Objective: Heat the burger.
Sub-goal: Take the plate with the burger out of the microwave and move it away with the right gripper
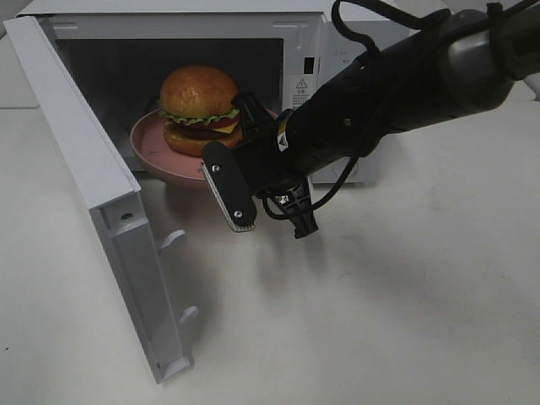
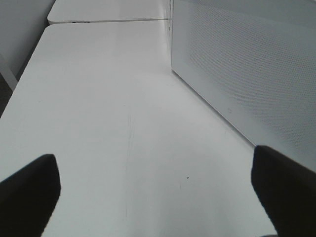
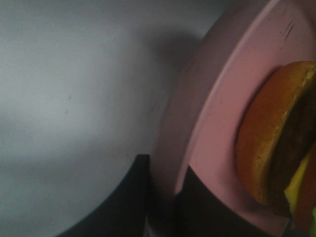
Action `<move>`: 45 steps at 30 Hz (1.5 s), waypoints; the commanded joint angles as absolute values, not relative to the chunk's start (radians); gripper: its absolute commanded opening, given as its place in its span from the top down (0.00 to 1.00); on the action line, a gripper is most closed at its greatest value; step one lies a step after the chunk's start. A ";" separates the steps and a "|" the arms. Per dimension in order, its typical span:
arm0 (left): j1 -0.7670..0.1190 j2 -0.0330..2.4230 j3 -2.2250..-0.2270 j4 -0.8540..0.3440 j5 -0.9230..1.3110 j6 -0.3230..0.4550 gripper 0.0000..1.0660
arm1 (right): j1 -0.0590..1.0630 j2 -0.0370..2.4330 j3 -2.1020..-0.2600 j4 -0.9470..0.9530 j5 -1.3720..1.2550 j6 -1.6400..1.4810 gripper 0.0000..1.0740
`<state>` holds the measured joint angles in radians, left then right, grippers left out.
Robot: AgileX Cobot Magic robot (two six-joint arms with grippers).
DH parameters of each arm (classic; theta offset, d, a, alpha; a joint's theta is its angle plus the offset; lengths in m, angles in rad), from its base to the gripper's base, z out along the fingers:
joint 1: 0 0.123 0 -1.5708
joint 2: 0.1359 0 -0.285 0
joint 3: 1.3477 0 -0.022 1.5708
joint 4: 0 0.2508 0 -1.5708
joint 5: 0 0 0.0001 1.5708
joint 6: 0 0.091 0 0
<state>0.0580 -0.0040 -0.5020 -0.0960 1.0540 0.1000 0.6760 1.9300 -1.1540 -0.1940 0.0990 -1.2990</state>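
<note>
Burger (image 1: 200, 108) sits on the pink plate (image 1: 150, 148) inside the open microwave (image 1: 308, 51), door (image 1: 93, 181) swung wide. Right gripper (image 3: 163, 197) pinches the plate's rim between its fingers (one above, one below). Left gripper (image 2: 158, 190) hangs spread apart over the white table (image 2: 108, 113)

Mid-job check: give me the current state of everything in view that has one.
Microwave door: swung wide open.
Burger: upright on the plate, inside the microwave.
Pink plate: partly inside, front rim sticking out.
Right gripper: jaws shut on the plate rim.
Left gripper: jaws open, empty, over the table.
</note>
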 commanded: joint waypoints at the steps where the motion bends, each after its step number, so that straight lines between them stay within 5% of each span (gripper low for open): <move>1: 0.050 -0.025 -0.499 -0.095 1.039 0.093 0.06 | 0.676 1.855 -1.106 -0.201 0.012 -1.305 1.00; 45: 0.050 -0.025 -0.499 -0.095 1.039 0.093 0.06 | 0.677 1.266 -0.603 -0.201 0.104 -1.297 1.00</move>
<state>0.0580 -0.0040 -0.5020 -0.0960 1.0540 0.1000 0.6780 1.3050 -0.6040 -0.1930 0.1550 -1.3050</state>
